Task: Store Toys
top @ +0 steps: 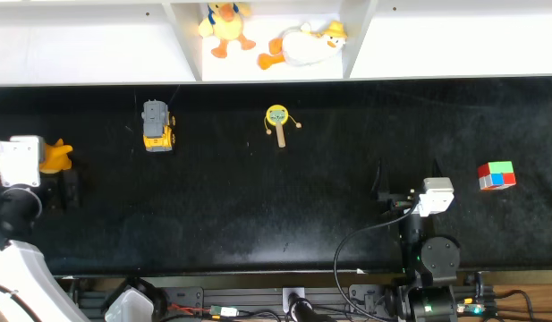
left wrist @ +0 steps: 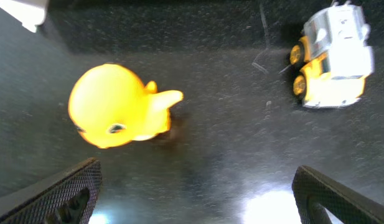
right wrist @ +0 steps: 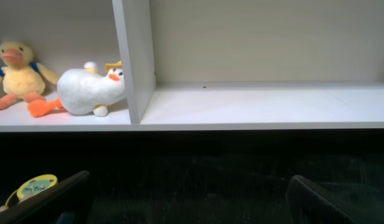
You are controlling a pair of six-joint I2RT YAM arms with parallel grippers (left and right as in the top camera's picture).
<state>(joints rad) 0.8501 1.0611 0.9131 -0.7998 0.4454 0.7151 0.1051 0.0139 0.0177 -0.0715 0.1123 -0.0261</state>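
The left tool hung over the left edge of the black bench with its fingers spread wide and nothing between them. The yellow toy whale lay on the bench just ahead of those fingers, untouched, close to the left edge. Farther in from that edge, toward the far side of the bench, a yellow-and-grey toy truck stood on its wheels, well apart from the whale. A small rattle drum with a wooden handle lay near the middle of the far edge. A multicoloured cube sat alone beside the right edge. The right tool was near the front edge, right of the middle, facing the shelf; its fingers were also set wide and held nothing. Along the far edge of the bench ran a white shelf split by upright dividers. Its middle compartment held a yellow plush duck sitting upright and, just beside it, a white plush duck lying on its side.
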